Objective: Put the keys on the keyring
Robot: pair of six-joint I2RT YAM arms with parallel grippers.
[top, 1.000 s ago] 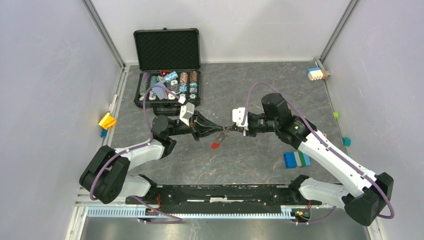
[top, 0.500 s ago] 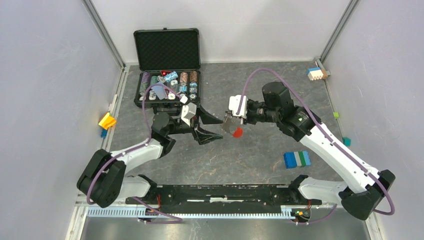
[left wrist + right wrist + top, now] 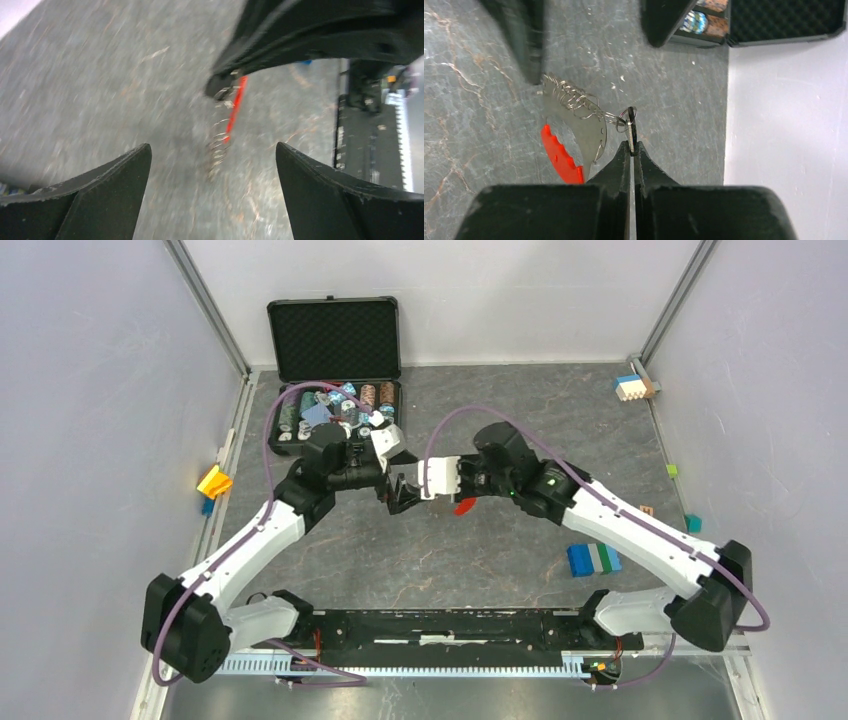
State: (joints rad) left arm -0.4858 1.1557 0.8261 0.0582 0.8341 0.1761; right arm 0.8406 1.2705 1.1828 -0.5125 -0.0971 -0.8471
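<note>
My right gripper (image 3: 634,145) is shut on the key (image 3: 631,131), a thin dark piece seen edge-on at its fingertips. The keyring (image 3: 574,102), a string of thin silver loops, hangs off the key's top. Its flat red tag (image 3: 560,156) dangles beside the chain, above the grey table. In the left wrist view the chain (image 3: 217,147) and red tag (image 3: 235,107) hang from the right fingertips (image 3: 220,90). They are straight ahead of my left gripper (image 3: 211,146), which is open and holds nothing. From above, the left gripper (image 3: 405,490) and right gripper (image 3: 448,495) face each other at mid-table, the tag (image 3: 465,506) below them.
An open black case (image 3: 335,340) of poker chips stands at the back left, close behind the left arm. A blue, green and white block (image 3: 593,558) lies at the right. A yellow piece (image 3: 214,481) sits by the left wall, a small block (image 3: 633,387) in the back right corner.
The left gripper opened and let go of the keyring. The right gripper, still shut, carried the key and chain toward the back of the table. The left arm moved toward the case.
</note>
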